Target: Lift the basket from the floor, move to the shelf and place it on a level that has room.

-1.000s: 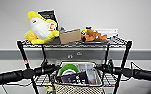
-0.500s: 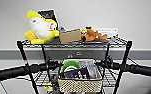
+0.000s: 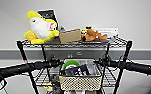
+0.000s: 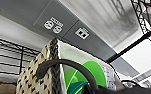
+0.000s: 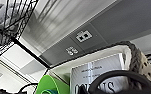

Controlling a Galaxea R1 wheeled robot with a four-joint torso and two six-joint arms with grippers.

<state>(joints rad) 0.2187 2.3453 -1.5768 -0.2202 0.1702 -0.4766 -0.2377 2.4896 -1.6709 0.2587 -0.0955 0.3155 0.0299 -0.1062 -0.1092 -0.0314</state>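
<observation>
Basket up between both arms, level with the shelf's second tier, front edge just proud of the posts! Left gripper at one end, right gripper at the other; whether those fingers are clamped or merely cradling, I cannot tell. The dark handle loops right past the left wrist camera. To do this well: keep both ends level, feed it straight in between the front posts, and hold the rim under the top tier's wire, where the yellow plush and cardboard box sit. Writing? A white booklet in the basket carries large dark letters, partly hidden and unreadable. A round green dish-like object rides beside it.
</observation>
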